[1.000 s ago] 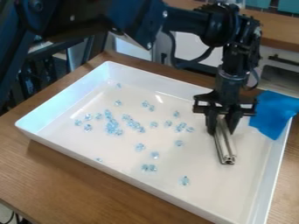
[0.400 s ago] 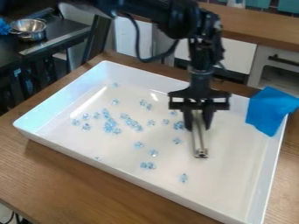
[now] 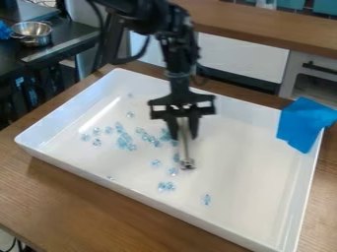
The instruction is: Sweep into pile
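My gripper [image 3: 184, 129] hangs over the middle of the white tray [image 3: 253, 135], shut on a silver metal bar [image 3: 185, 147]. The bar slants down toward the near side, its far end low over the tray floor. Small clear-blue pieces lie scattered left of the bar, densest in a cluster [image 3: 123, 141]. Several more sit right beside the bar and fingers. Nearer the front are a pair of pieces [image 3: 166, 186] and a lone piece [image 3: 206, 200], the latter right of the bar's end.
A blue cloth [image 3: 305, 124] drapes over the tray's right back corner. The tray stands on a wooden table [image 3: 85, 199]. A metal pot [image 3: 31, 33] sits on a dark surface at the upper left.
The gripper and bar have moved left across the tray, from its right part to the middle. Pieces that lay in the bar's path are now bunched at its left side.
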### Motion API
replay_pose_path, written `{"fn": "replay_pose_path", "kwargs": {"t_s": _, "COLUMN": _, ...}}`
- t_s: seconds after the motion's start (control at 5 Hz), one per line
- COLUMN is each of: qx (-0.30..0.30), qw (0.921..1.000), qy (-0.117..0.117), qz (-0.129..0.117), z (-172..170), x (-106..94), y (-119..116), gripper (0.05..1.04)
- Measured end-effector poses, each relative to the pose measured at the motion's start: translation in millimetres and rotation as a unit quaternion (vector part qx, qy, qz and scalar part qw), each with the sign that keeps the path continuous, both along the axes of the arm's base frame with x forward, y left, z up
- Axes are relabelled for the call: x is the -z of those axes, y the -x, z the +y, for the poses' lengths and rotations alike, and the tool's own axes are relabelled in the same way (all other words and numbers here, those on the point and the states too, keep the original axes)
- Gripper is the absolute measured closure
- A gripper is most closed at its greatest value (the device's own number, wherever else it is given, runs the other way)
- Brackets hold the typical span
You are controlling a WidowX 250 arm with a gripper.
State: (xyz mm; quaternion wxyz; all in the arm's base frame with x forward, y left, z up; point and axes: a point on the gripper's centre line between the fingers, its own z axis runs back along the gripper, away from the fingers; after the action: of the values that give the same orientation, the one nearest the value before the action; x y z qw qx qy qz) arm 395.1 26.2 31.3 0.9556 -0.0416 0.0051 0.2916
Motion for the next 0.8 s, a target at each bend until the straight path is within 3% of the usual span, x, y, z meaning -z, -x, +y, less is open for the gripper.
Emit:
{"fn": "replay_pose_path", "kwargs": {"t_s": 0.4, "qx": -0.071, "qw": 0.9966, "qy": 0.042, "qz": 0.007, "z": 59, "x": -0.3, "y": 21, "gripper": 0.703}}
{"fn": "replay_pose_path", "kwargs": {"t_s": 0.8, "qx": -0.152, "qw": 0.9866, "qy": 0.060, "qz": -0.003, "z": 102, "x": -2.1, "y": 58, "gripper": 0.703}}
